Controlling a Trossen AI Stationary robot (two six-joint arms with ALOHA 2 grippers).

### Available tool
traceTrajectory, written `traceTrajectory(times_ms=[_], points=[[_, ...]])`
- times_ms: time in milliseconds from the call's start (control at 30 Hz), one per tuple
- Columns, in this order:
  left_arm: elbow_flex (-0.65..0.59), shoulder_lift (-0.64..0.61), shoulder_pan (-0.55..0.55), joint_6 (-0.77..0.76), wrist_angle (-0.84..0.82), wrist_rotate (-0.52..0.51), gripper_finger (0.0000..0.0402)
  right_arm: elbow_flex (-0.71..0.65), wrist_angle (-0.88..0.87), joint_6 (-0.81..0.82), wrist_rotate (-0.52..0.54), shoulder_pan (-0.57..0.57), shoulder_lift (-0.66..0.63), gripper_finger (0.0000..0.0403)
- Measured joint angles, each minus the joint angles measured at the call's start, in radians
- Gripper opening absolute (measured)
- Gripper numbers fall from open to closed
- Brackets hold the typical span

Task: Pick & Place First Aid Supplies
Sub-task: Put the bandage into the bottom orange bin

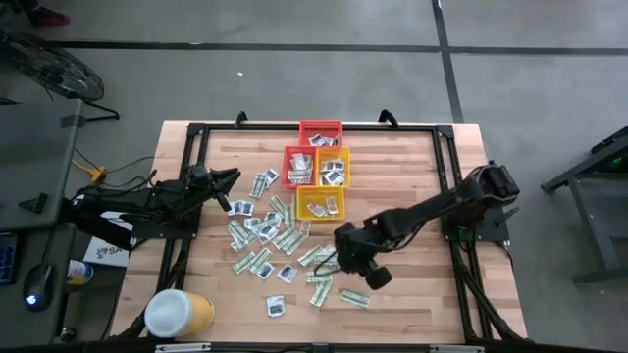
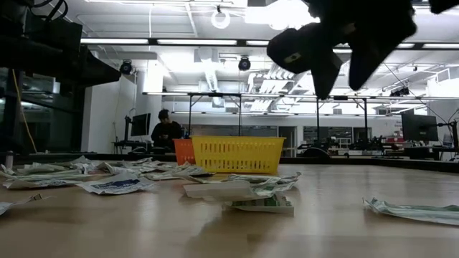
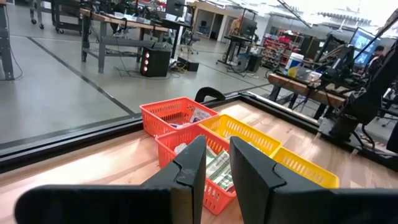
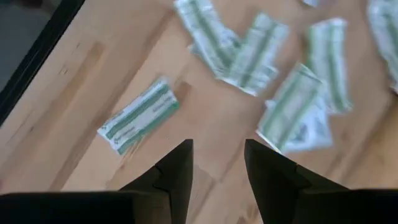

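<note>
A: Dozens of packets (image 1: 263, 233) lie scattered on the tabletop (image 1: 412, 196), mostly in front of the baskets and out toward the near edge. Agree?

B: Agreed. Green-and-white strips and white squares with blue marks, mixed. A few more packets sit inside the red baskets (image 1: 306, 162).

A: Basket layout?

B: One red basket at the far edge, a red one and an orange basket (image 1: 335, 167) side by side next, then a yellow basket (image 1: 320, 204) nearest. All touching or just beside each other.

A: Right gripper (image 4: 217, 158)?

B: Raised above the tabletop over the packets near the front, fingers spread with bare wood showing between them. Nothing held. A green strip (image 4: 138, 114) lies apart from the others below it.

A: Left gripper (image 3: 216, 163)?

B: At the table's left side, pointing toward the baskets. Fingers parted by a narrow gap, nothing between them.

A: Anything else?

B: Yellow tub with white lid (image 1: 179, 313), standing at the near left corner. A person (image 2: 166, 131) shows far behind the table.
</note>
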Motion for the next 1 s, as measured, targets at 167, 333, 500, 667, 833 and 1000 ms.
traceTrajectory(times_ms=[167, 333, 500, 667, 833, 1000], points=[[0.0, 0.0, 0.0, 0.0, 0.0, 0.0, 0.0073, 0.0, 0.081, -0.092, -0.028, 0.038, 0.062, 0.0138], [0.0, 0.0, 0.0, 0.0, 0.0, 0.0, 0.0073, 0.0, 0.153, -0.184, -0.026, 0.078, 0.115, 0.0138], [0.0, 0.0, 0.0, 0.0, 0.0, 0.0, 0.0073, 0.0, 0.204, -0.233, -0.026, 0.114, 0.172, 0.0138], [0.0, 0.0, 0.0, 0.0, 0.0, 0.0, 0.0073, 0.0, 0.239, -0.271, 0.016, 0.14, 0.227, 0.0138], [0.0, 0.0, 0.0, 0.0, 0.0, 0.0, 0.0073, 0.0, 0.261, -0.26, 0.034, 0.142, 0.263, 0.0138], [0.0, 0.0, 0.0, 0.0, 0.0, 0.0, 0.0073, 0.004, 0.262, -0.218, 0.011, 0.141, 0.29, 0.0137]])
